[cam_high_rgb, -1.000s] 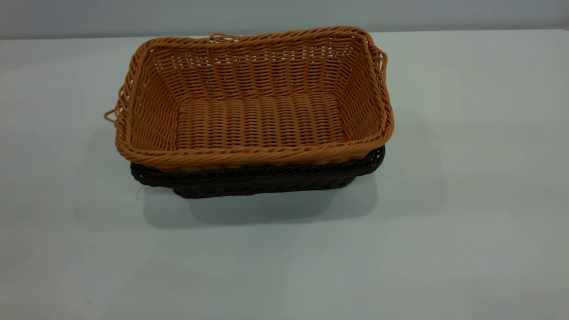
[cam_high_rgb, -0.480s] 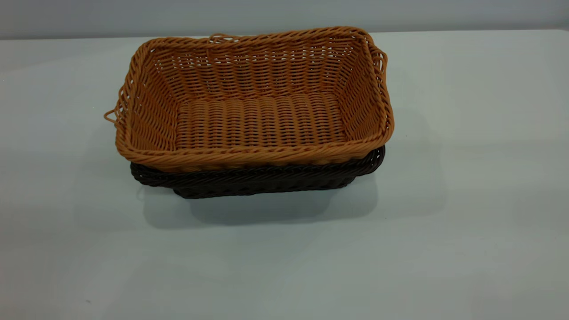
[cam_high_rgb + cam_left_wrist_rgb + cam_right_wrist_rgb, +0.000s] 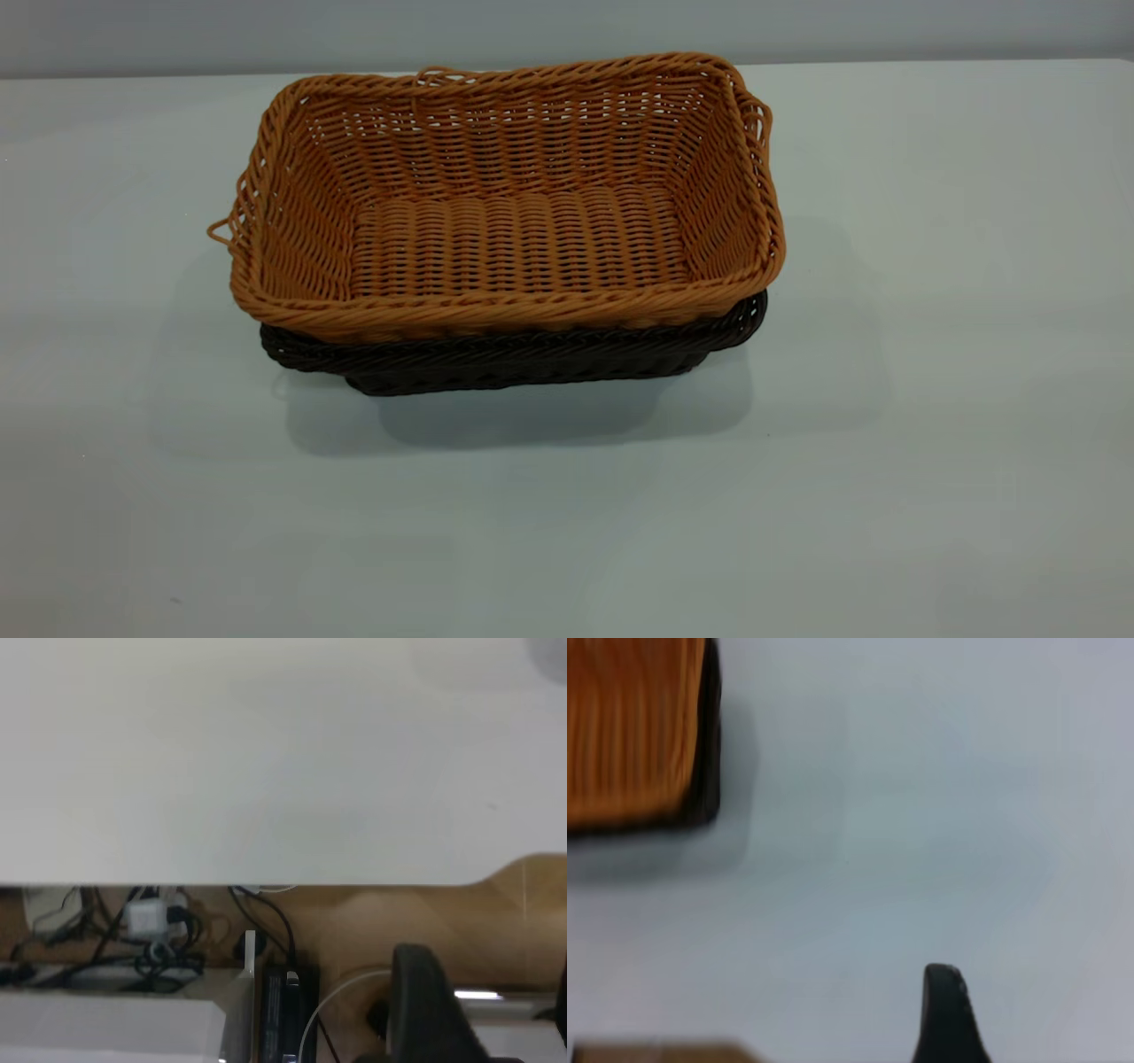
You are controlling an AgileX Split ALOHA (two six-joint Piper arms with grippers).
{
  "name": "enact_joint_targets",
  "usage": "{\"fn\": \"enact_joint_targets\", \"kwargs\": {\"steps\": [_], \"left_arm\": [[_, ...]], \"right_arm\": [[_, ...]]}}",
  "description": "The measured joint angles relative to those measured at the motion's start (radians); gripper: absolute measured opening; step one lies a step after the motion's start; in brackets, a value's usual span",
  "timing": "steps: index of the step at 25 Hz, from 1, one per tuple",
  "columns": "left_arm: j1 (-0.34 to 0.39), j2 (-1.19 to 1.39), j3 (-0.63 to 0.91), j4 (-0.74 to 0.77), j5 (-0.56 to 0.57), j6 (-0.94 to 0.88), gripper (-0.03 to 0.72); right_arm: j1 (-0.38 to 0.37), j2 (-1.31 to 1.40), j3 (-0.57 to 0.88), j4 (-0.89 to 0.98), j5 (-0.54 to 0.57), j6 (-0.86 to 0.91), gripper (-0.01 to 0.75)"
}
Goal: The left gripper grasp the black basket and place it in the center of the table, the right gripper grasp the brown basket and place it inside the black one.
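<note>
The brown basket [image 3: 518, 239] sits nested inside the black basket [image 3: 532, 356] on the white table [image 3: 930, 372], slightly left of centre in the exterior view. Only the black basket's rim and front wall show. No arm appears in the exterior view. In the right wrist view the right gripper [image 3: 1045, 1001] shows one black finger [image 3: 946, 1014] above bare table, apart from the brown basket [image 3: 629, 726] and the black rim [image 3: 709, 744]. In the left wrist view the left gripper [image 3: 492, 970] is open and empty beyond the table's edge [image 3: 266, 879], with no basket in sight.
Under the table's edge, the left wrist view shows a wooden floor [image 3: 425, 912], tangled cables and a power strip [image 3: 151, 930], and a black box [image 3: 288, 1010]. A grey wall [image 3: 567, 27] runs behind the table.
</note>
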Motion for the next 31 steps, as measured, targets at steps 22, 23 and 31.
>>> {"fn": "enact_joint_targets", "kwargs": {"steps": [22, 23, 31], "left_arm": [[0.137, -0.401, -0.001, 0.001, 0.021, 0.0, 0.323], [0.137, -0.401, -0.001, 0.001, 0.021, 0.0, 0.323], [0.137, -0.401, -0.001, 0.001, 0.021, 0.0, 0.323]], "right_arm": [[-0.027, -0.124, 0.0, -0.002, 0.021, 0.0, 0.256], [-0.027, -0.124, 0.0, -0.002, 0.021, 0.0, 0.248], [-0.027, -0.124, 0.0, -0.002, 0.021, 0.0, 0.24]]}}
